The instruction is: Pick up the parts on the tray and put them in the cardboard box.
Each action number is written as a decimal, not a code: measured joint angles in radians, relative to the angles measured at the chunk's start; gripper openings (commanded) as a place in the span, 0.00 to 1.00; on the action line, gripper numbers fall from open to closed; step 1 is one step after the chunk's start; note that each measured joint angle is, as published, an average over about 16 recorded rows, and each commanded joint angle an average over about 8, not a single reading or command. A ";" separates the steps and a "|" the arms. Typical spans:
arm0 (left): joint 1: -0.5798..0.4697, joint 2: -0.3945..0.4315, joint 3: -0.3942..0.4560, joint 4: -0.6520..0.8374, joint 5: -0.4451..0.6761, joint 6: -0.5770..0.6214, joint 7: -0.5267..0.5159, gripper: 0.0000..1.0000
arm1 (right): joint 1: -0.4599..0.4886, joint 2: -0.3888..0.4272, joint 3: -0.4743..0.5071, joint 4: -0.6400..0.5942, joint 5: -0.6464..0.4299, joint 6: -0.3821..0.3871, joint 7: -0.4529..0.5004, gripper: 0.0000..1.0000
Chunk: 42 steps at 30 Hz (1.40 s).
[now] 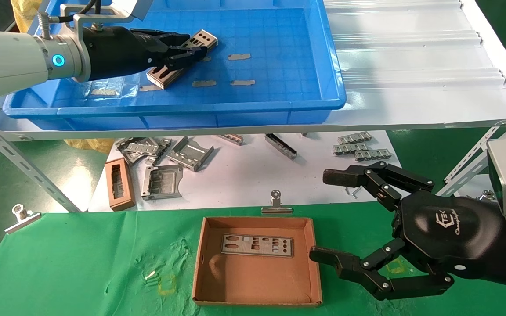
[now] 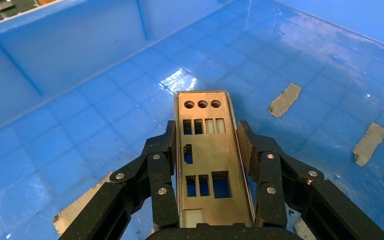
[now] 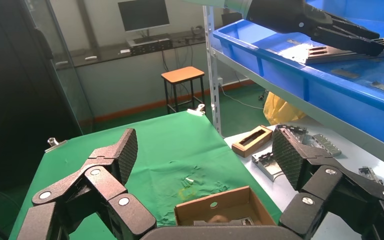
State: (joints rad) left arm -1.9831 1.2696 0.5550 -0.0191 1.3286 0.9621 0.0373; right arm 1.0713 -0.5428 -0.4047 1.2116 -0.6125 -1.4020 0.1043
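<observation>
The left gripper [image 2: 212,150], at about ten o'clock in the head view over the blue tray [image 1: 279,105], has its fingers closed on the long edges of a thin silver punched part [image 2: 205,155], while the right gripper [image 1: 330,215] hangs wide open at three o'clock of the cardboard box [image 1: 257,298], where another part [image 1: 257,245] lies flat.

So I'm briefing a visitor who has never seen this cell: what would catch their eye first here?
Probably the large bright-blue plastic tray on the upper shelf, where the left gripper is shut on a thin silver punched metal plate. Next, the shallow brown cardboard box on the green cloth, already holding one such plate, with the open right gripper hanging beside it.
</observation>
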 measured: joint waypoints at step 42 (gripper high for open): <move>-0.001 0.004 -0.011 0.018 -0.016 -0.009 0.005 0.19 | 0.000 0.000 0.000 0.000 0.000 0.000 0.000 1.00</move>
State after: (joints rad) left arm -1.9840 1.2736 0.5438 -0.0016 1.3129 0.9532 0.0425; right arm 1.0713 -0.5428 -0.4047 1.2116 -0.6125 -1.4020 0.1043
